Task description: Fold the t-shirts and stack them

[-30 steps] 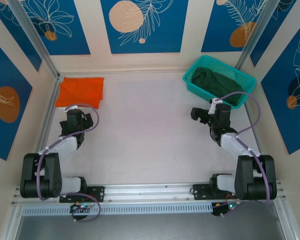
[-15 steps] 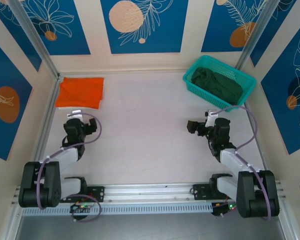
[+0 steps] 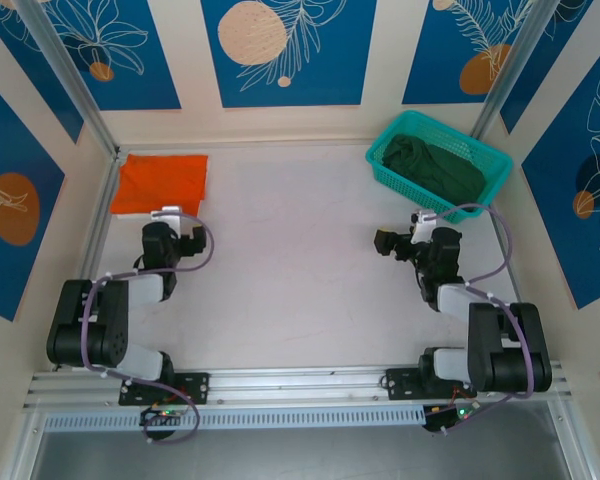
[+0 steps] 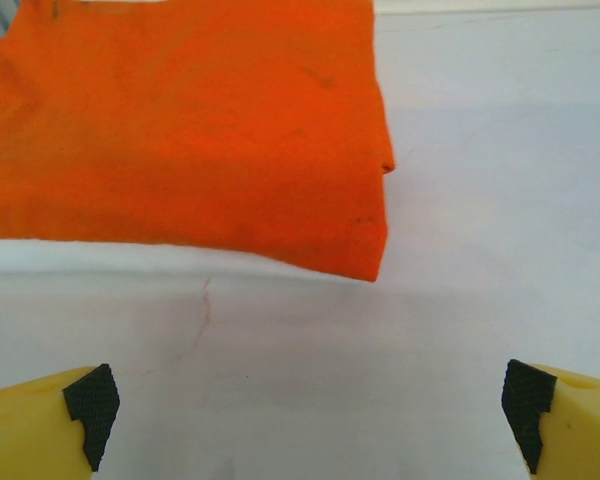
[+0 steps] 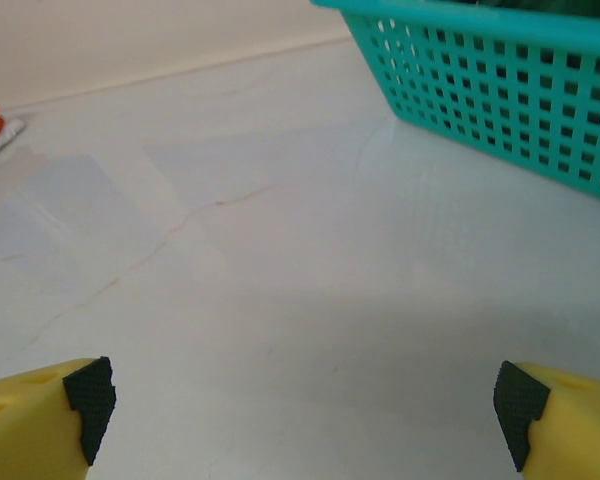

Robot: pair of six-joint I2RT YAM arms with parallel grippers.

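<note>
My left gripper (image 3: 188,240) is wide open, holding nothing. In the left wrist view its yellow fingers (image 4: 30,420) w/ black pads sit at the two bottom corners, w/ plain counter (image 3: 290,260) btwn them. It hangs low on the left side of the counter, just short of the orange t-shirt (image 3: 162,184), not touching it.

Orange t-shirt is folded into a flat rectangle in the far-left corner of the counter, right beside the left rail. Its near edge & right-hand corner lie straight ahead of the left gripper.

My right gripper (image 3: 385,241) is also spread wide & holding nothing, pads far apart w/ pale counter btwn them. It's on the right side, pointing in toward the middle, near the basket (image 3: 408,187) but apart from it.

Basket is teal plastic mesh & stands in the far-right corner. In the right wrist view its mesh wall is up & to the right of the gripper.

Dark green t-shirt (image 3: 438,170) is bunched up inside the basket, not folded, & fills most of it.

Both arms are bent at the elbow, w/ the grippers fairly close to their bases. The counter has faint hairline marks.
</note>
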